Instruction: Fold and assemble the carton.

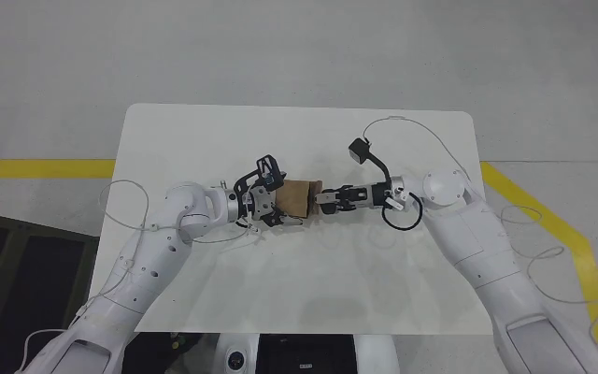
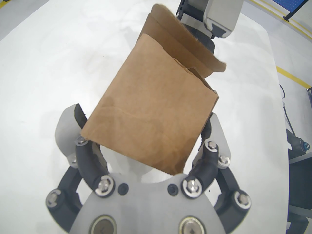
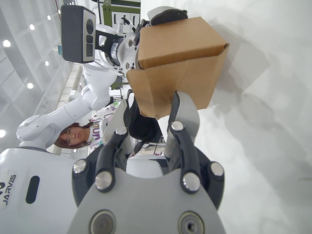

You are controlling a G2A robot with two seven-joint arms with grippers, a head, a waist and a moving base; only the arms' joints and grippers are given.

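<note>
Two arms come in from the near corners of the white table (image 1: 187,309) and meet over its middle, tip to tip. The left gripper (image 1: 277,198) is spread wide and clamped on the carton (image 1: 299,198). Its fingers (image 2: 65,127) press on opposite sides of the box at the end nearest its wrist.

The carton is plain brown card with its body squared up into a tube. It lies lengthwise from one gripper to the other. Its underside is clear of the table (a shadow falls beside it).

At the end away from the left gripper a flap (image 2: 175,37) stands out from the body, slightly curved and not folded in. The right gripper (image 1: 325,200) is at this flap with its fingers parted. The gap between them is much wider than the card, and the flap's free edge reaches into it. One finger (image 3: 185,115) lies across the flap's face and the other stands off from it. In the left wrist view a dark pad of this gripper rests against the flap's back. The flap is touched, but I see no pinch.

Farther out, a thin cable (image 1: 411,122) loops over the table's far right part. Beyond the table's edges a yellow line (image 1: 56,168) runs along the grey floor (image 1: 280,47).
</note>
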